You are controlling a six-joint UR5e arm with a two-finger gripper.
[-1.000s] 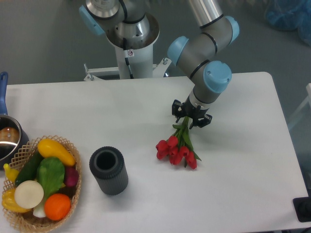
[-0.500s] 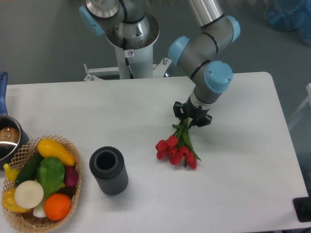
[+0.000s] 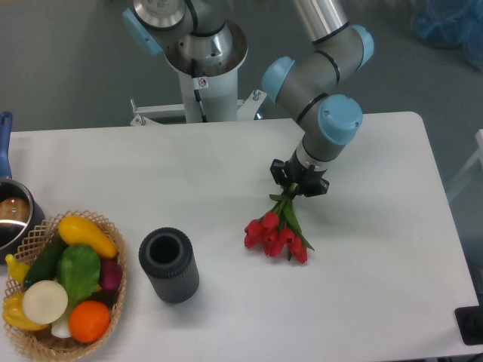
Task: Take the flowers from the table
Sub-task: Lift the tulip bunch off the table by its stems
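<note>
Red flowers (image 3: 275,235) lie on the table (image 3: 377,249), stems clamped in the pincer (image 3: 299,185) just above.

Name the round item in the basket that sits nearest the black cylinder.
The orange, at the wicker basket's lower right; the white onion lies farther from the black cylinder.

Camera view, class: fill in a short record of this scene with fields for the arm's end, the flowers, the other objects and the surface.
gripper: over the stem end of the flowers, jaws closed on the stems
flowers: red tulips, heads toward the camera, apparently resting on the table
table: white
cylinder: dark, upright, left of the flowers
basket: wicker, holding vegetables, at the front left
pot: at the left edge
</note>
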